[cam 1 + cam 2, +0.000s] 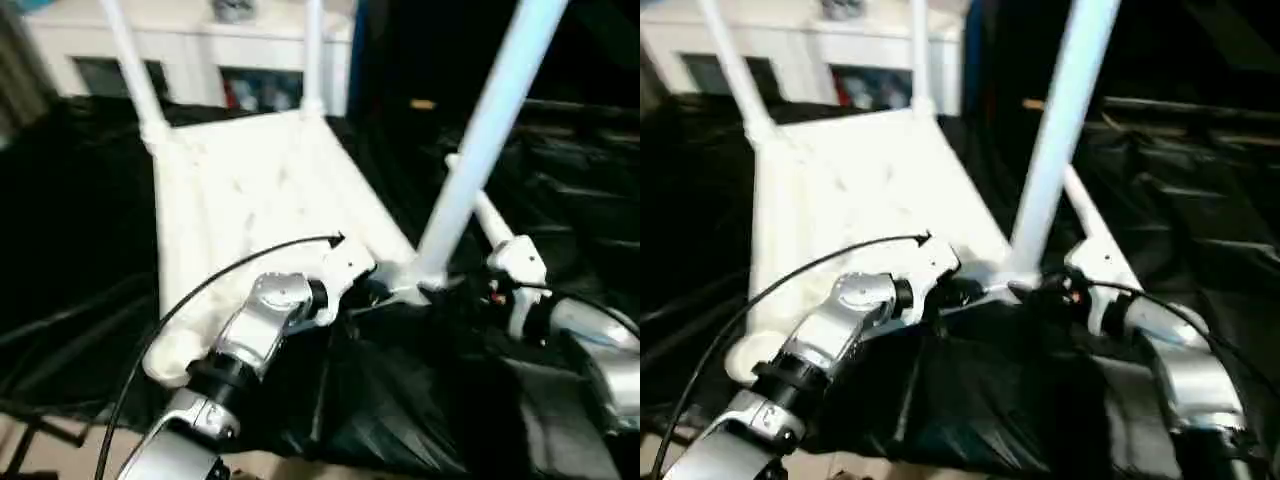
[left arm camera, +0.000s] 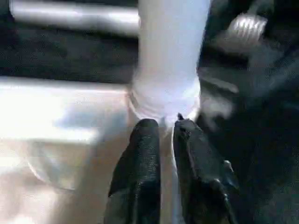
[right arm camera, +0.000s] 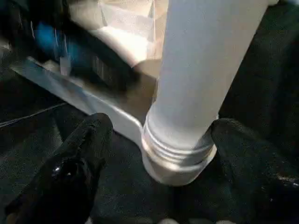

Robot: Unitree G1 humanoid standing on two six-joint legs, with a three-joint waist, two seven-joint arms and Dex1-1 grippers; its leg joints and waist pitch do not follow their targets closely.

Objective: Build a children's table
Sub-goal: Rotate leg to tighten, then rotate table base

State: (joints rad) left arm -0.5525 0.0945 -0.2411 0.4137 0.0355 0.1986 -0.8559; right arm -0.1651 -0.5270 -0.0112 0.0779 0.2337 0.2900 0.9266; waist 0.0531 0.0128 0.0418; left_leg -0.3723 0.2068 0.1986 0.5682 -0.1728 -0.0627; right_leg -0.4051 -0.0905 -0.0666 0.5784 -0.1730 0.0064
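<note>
The tabletop [image 1: 250, 190] lies underside up on black sheeting [image 1: 400, 400] in front of me, its long side running away from me toward the white cabinet [image 1: 200, 60] at the far end. Two legs stand upright in the far corner sockets, the far left leg [image 1: 130, 70] and the far right leg [image 1: 313, 50]. A third leg [image 1: 480, 140] rises from the near right corner socket, leaning a little to the right, and its threaded end sits in the socket with a few turns of thread showing above the rim. A fourth leg [image 1: 1095, 225] lies on the sheeting just right of that corner.

My left claw [image 2: 166, 128] points at the base of the near right leg, its two black fingers [image 2: 140, 158] almost together with a narrow slit between them, tips right at the socket collar, gripping nothing. My right claw [image 3: 163, 140] stands wide, a finger [image 3: 79, 158] on each side of the same leg's base, the left one apart from the tube, the right one's tip against it.
</note>
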